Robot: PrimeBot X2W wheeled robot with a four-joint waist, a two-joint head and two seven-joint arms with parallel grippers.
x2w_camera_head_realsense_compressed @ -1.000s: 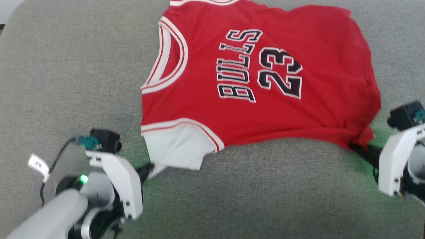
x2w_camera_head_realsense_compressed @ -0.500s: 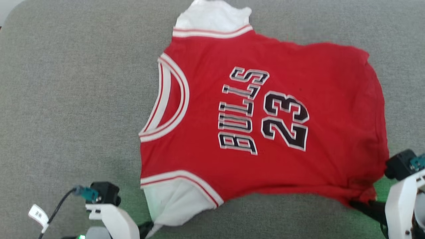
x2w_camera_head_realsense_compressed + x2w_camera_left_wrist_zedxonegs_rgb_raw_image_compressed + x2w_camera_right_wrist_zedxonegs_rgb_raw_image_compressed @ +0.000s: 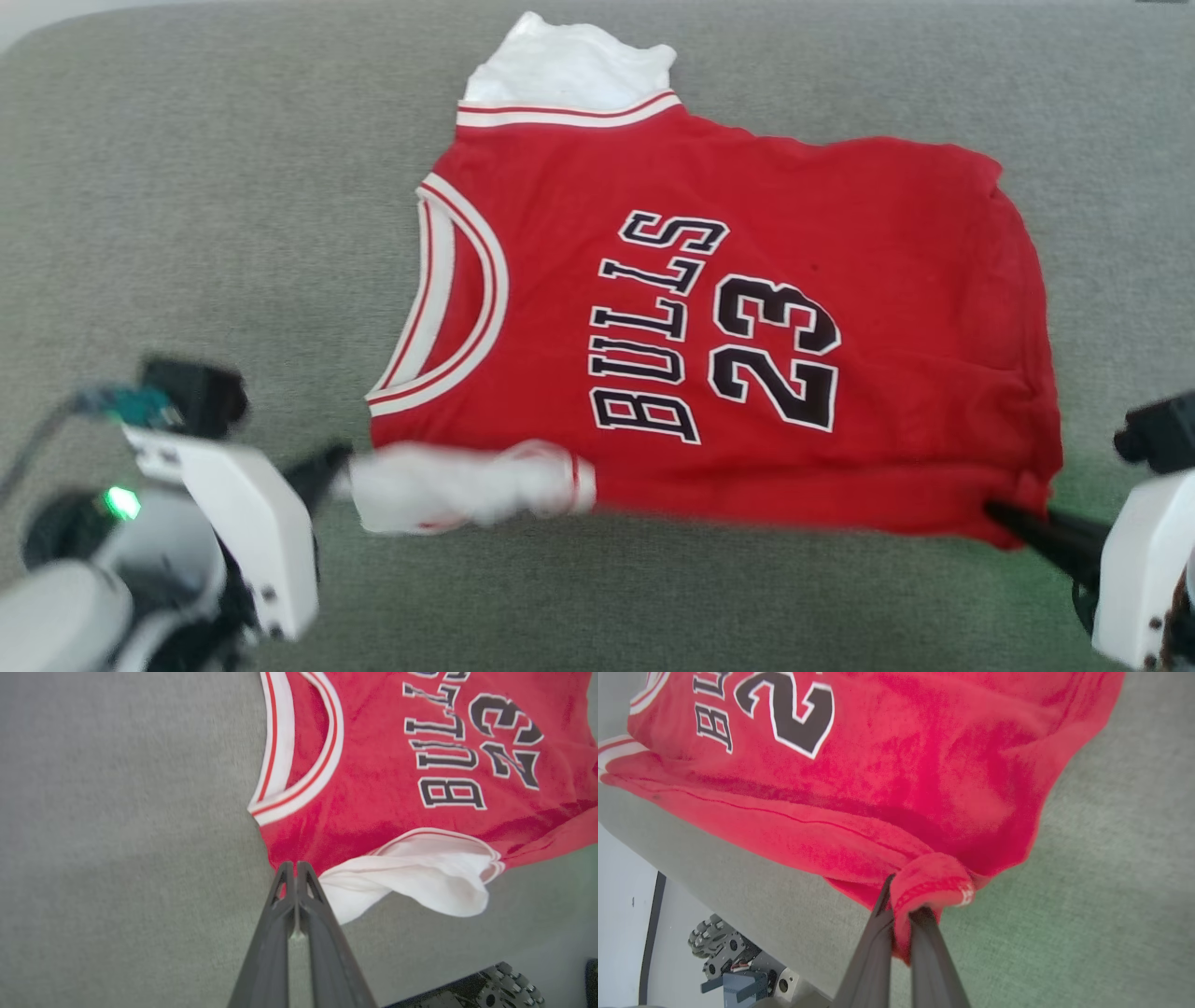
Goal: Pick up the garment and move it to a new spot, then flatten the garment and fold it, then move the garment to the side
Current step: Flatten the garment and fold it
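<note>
The garment [image 3: 728,308], a red shirt with white sleeves and dark letters and numbers, lies spread on the grey padded surface [image 3: 187,233], collar to the left. My left gripper [image 3: 338,459] is shut on the end of the bunched near white sleeve [image 3: 448,485]. In the left wrist view the left gripper [image 3: 292,865] pinches the free end of the white sleeve [image 3: 420,877]. My right gripper [image 3: 997,511] is shut on the near hem corner. In the right wrist view the right gripper [image 3: 903,896] has red garment [image 3: 901,765] cloth wrapped around its tips.
The far white sleeve [image 3: 569,65] sticks out at the back. Grey surface lies open to the left and in front of the shirt. The right wrist view shows the surface's near edge, with pale floor and the robot's wheeled base [image 3: 719,947] below it.
The camera has shifted between frames. The near white sleeve, which lay flat, is now pulled up and bunched along the shirt's near edge, and my left gripper has moved up with it.
</note>
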